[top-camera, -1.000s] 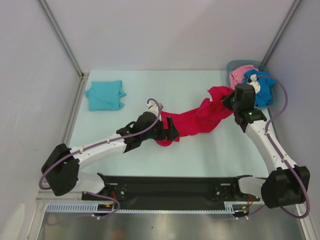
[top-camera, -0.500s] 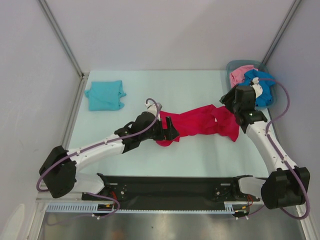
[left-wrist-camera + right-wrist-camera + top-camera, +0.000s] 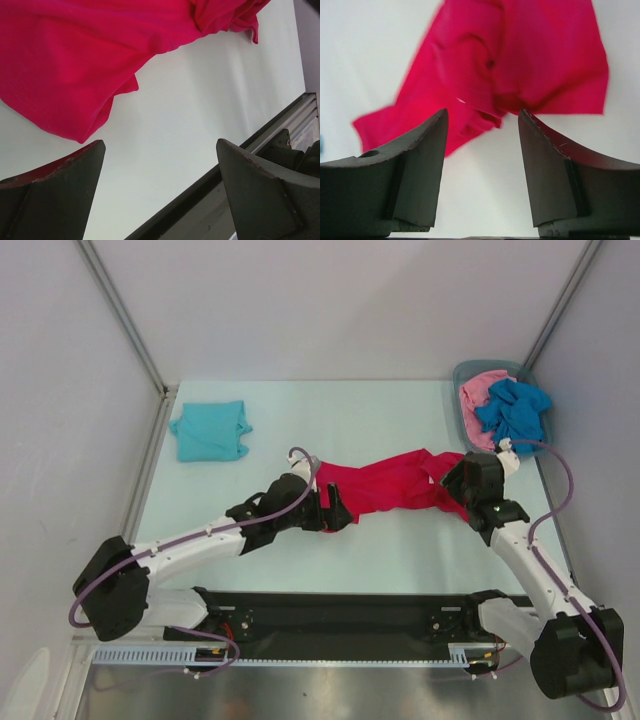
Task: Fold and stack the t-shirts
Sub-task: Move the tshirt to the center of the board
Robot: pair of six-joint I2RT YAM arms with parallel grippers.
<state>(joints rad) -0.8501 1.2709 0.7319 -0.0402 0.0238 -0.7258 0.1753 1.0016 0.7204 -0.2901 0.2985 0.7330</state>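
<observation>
A bright red t-shirt (image 3: 395, 483) lies crumpled and stretched out across the middle of the table. My left gripper (image 3: 338, 512) is open at its left end; in the left wrist view the red cloth (image 3: 75, 65) lies just beyond the empty gripper (image 3: 160, 145). My right gripper (image 3: 455, 480) hangs open over the shirt's right end, with the red cloth (image 3: 520, 60) ahead of the gripper (image 3: 483, 112) and nothing between its fingers. A folded light teal t-shirt (image 3: 210, 430) lies at the far left. Pink (image 3: 478, 395) and blue (image 3: 512, 410) t-shirts are bunched in the bin.
The grey plastic bin (image 3: 463, 370) stands at the far right corner against the wall. A black rail (image 3: 340, 615) with the arm bases runs along the near edge. Metal frame posts rise at the back corners.
My right gripper has opened and let go of the red t-shirt, whose right end dropped onto the table. The right arm drew back from the bin toward the near edge.
</observation>
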